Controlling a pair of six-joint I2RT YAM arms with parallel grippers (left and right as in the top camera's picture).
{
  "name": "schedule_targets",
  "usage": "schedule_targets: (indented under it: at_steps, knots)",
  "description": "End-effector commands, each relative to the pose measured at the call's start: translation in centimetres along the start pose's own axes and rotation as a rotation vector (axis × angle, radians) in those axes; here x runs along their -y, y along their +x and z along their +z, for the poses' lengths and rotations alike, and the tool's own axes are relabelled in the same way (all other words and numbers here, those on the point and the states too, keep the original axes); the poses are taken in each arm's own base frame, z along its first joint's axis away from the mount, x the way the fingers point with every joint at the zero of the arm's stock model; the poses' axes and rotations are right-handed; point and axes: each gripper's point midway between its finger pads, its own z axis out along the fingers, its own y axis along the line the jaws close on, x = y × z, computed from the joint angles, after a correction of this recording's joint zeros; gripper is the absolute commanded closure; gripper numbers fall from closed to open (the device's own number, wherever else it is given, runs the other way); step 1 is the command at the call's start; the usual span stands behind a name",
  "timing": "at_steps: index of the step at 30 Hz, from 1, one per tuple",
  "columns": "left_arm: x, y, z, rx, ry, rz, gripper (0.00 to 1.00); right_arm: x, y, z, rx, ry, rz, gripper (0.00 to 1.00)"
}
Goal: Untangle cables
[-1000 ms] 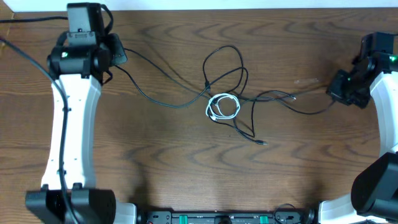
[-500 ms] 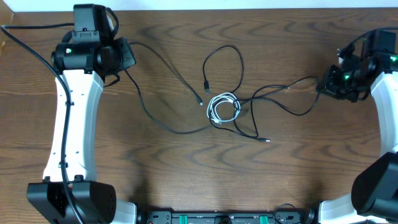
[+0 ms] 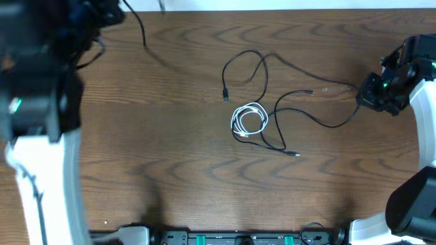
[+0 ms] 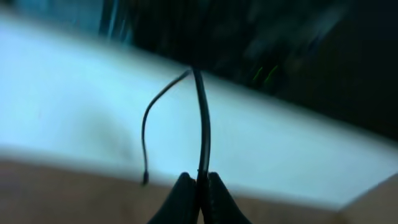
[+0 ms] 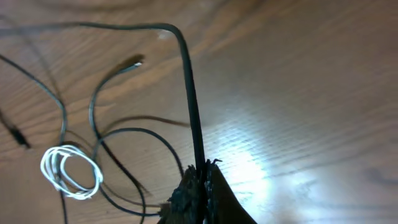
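Now left gripper (image 4: 198, 186), pinching a black cable (image 4: 203, 124), has drawn it free; right gripper (image 5: 200, 177) clamps the second cable (image 5: 189, 93).

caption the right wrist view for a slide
Right gripper shut on a black cable; white cable coiled on the table.

The dark brown wood-grain surface (image 3: 170, 156) carries a small coiled white cable (image 3: 247, 120) near its middle, and thin black cables (image 3: 244, 54) sprawl in loose loops around that coil.
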Motion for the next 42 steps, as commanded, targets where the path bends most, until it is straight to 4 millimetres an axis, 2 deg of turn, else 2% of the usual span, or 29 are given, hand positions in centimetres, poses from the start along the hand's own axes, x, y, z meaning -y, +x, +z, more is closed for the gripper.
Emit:
schedule_targets:
  at_steps: [1, 4, 7, 10, 13, 15, 17, 18, 20, 22, 24, 25, 27, 30, 33, 35, 37, 42]
  knots:
    - [1.9, -3.7, -2.9, 0.131, 0.036, 0.001, 0.92, 1.2, -0.5, 0.0, 0.013, 0.058, 0.023, 0.99]
    - [1.6, -6.3, -4.8, 0.249, -0.022, 0.010, 0.92, 1.9, -0.5, 0.7, -0.003, 0.083, 0.039, 0.99]
    - [0.9, -6.8, -5.7, 0.275, -0.077, 0.004, 0.92, 2.7, -0.1, 2.0, -0.042, 0.100, 0.055, 0.99]
    - [0.1, -5.0, -5.2, 0.201, -0.105, -0.008, 0.92, 2.8, 0.3, 3.4, -0.089, 0.092, 0.055, 0.99]
    - [-0.7, -2.1, -4.0, 0.078, -0.114, -0.026, 0.92, 0.2, 0.9, 4.0, -0.134, -0.068, -0.063, 0.98]
    - [-0.7, -0.3, -3.1, -0.001, -0.096, -0.038, 0.92, -1.2, 1.0, 3.7, -0.138, -0.150, -0.118, 0.92]
    - [-0.3, 1.3, -2.2, -0.072, -0.049, -0.040, 0.92, -2.4, 0.9, 3.0, -0.128, -0.204, -0.166, 0.78]
    - [0.0, 2.0, -1.7, -0.104, -0.020, -0.047, 0.92, -3.0, 0.9, 2.5, -0.122, -0.227, -0.193, 0.62]
    - [0.9, 3.3, -0.7, -0.166, 0.056, -0.060, 0.92, -4.6, 1.1, 1.2, -0.114, -0.285, -0.266, 0.38]
    - [1.8, 4.4, 0.1, -0.218, 0.120, -0.071, 0.92, -6.4, 1.4, -0.4, -0.105, -0.336, -0.349, 0.25]
    - [2.1, 5.5, 1.0, -0.260, 0.148, -0.081, 0.92, -7.9, 1.5, -2.0, -0.096, -0.346, -0.409, 0.05]
    - [2.0, 6.0, 1.4, -0.276, 0.146, -0.086, 0.92, -8.4, 1.5, -2.7, -0.093, -0.340, -0.428, 0.01]
    - [1.6, 7.1, 2.1, -0.311, 0.139, -0.074, 0.92, -9.4, 1.4, -4.0, -0.083, -0.316, -0.461, 0.01]
    - [-0.4, 8.7, 3.0, -0.360, 0.058, -0.042, 0.92, -11.1, 1.5, -5.6, -0.071, -0.294, -0.453, 0.01]
    - [-4.4, 9.8, 3.1, -0.383, -0.150, -0.010, 0.92, -12.8, 2.8, -5.7, -0.105, -0.299, -0.414, 0.01]
    - [-7.3, 10.3, 2.6, -0.392, -0.310, 0.012, 0.92, -13.0, 4.1, -5.1, -0.150, -0.269, -0.403, 0.01]
    - [-9.3, 10.7, 1.8, -0.405, -0.427, 0.032, 0.92, -12.9, 5.7, -4.2, -0.203, -0.223, -0.395, 0.01]
    - [-12.1, 11.6, -0.1, -0.452, -0.594, 0.068, 0.92, -12.9, 10.3, -1.4, -0.338, -0.161, -0.450, 0.01]
